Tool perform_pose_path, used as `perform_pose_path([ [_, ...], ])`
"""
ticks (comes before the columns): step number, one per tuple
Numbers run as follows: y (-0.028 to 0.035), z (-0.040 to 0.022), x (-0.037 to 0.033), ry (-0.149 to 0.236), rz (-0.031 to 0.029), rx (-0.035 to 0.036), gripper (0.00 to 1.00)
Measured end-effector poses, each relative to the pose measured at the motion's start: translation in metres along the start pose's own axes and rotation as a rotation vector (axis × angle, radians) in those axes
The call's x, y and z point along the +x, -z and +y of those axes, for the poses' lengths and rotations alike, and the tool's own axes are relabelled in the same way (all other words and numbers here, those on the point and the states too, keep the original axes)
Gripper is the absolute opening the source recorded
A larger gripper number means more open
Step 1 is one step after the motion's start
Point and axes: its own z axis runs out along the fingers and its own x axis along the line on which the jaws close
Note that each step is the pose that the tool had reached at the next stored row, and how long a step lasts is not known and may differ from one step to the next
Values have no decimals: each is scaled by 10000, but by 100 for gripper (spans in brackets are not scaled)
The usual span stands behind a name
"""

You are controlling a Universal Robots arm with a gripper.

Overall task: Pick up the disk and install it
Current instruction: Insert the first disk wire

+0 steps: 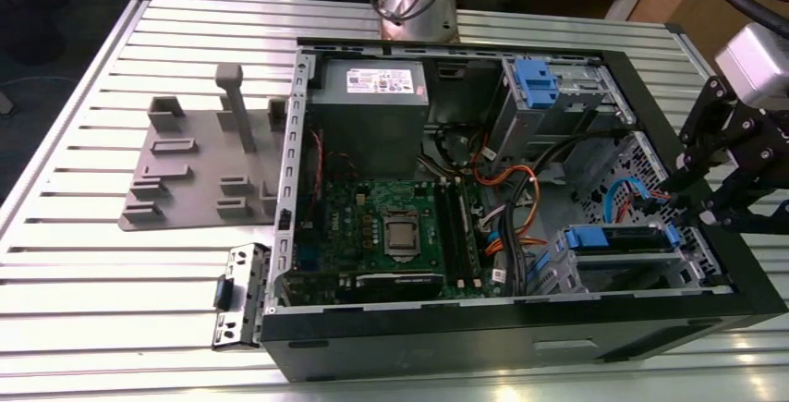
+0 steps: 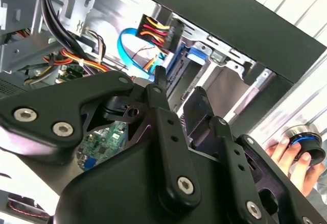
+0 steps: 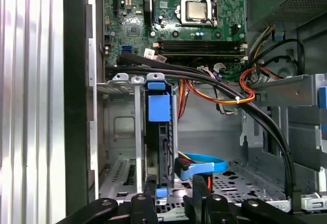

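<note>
The disk (image 1: 620, 238), silver with blue carrier rails, stands on edge in the drive bay at the case's corner on the exterior view's right. In the first wrist view the disk (image 3: 157, 147) sits between the bay's metal walls, its blue tab toward the motherboard. My gripper (image 1: 685, 197) hovers just off the case's wall beside that bay. Its fingers are open, spread to either side of the disk's near end in the first wrist view (image 3: 175, 191), with nothing held. In the second wrist view the gripper (image 2: 179, 83) frames the disk's blue rail (image 2: 180, 63).
The open computer case (image 1: 493, 333) lies on a slatted table. Inside are a motherboard (image 1: 394, 226), a grey power-supply box (image 1: 368, 97), a metal cage with a blue tab (image 1: 542, 83) and loose cables (image 1: 518, 189). A grey fixture plate (image 1: 198, 162) lies beside it. A person's hand (image 2: 288, 152) grips a knob.
</note>
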Motion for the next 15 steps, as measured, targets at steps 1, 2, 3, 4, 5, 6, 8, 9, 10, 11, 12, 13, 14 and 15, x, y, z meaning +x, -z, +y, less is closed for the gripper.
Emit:
perform_pose_path([
  [1,-4,-2,-12,4,1,0,41],
  [2,-11,-3,-21,11,3,0,41],
  [3,-19,-5,-30,20,10,-1,41],
  [4,-28,-7,-37,30,21,-2,41],
  [5,-37,-8,-45,39,34,-3,41],
  [6,-47,-10,-54,49,39,-4,41],
  [8,-60,-12,-76,69,41,-6,41],
  [9,-64,-16,-87,79,41,-7,41],
  [10,-68,-19,-97,85,41,-7,41],
  [11,-72,-23,-109,90,41,-8,41],
  [12,-75,-28,-120,94,42,-8,41],
  [13,-78,-33,-131,98,42,-8,41],
  [14,-83,-40,-141,102,43,-9,41],
  [15,-87,-52,-147,103,45,-9,41],
])
